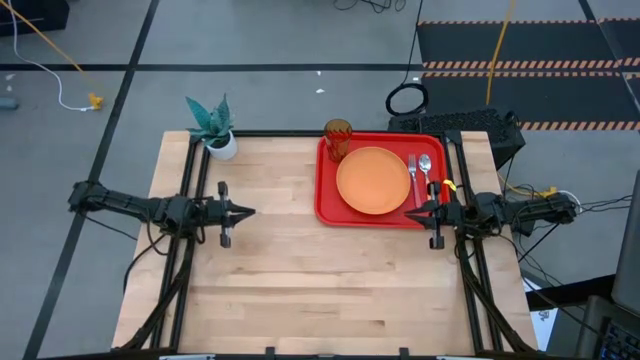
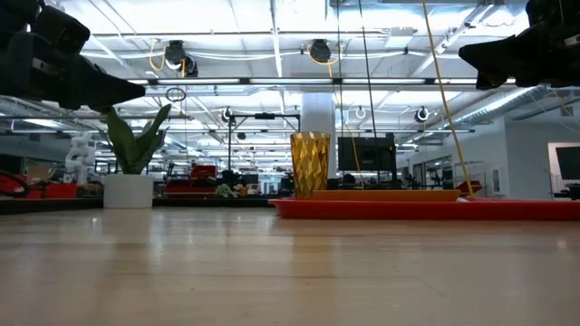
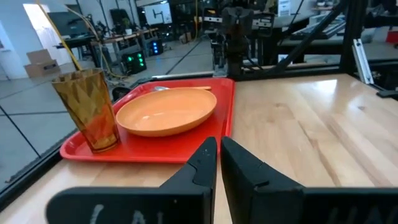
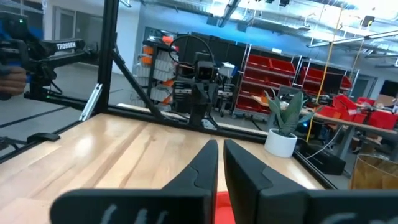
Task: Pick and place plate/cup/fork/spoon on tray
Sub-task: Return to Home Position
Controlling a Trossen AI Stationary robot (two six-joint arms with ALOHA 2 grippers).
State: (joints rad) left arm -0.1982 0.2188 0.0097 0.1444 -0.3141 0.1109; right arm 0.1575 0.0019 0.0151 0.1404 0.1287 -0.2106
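Observation:
The red tray (image 1: 330, 190) lies at the table's far right. On it rest the orange plate (image 1: 373, 180), the amber cup (image 1: 337, 139) upright at its far left corner, the fork (image 1: 412, 172) and the spoon (image 1: 427, 172) side by side along its right side. My left gripper (image 1: 248, 211) is shut and empty over the table's left half, pointing at the tray. My right gripper (image 1: 412, 212) is shut and empty above the tray's near right corner. The left wrist view shows the cup (image 3: 88, 110), plate (image 3: 165, 111) and tray (image 3: 149, 148).
A white pot with a teal plant (image 1: 213, 128) stands at the table's far left corner. The bare wooden table top (image 1: 300, 280) stretches between the arms and toward the near edge. Black frame rails run along both table sides.

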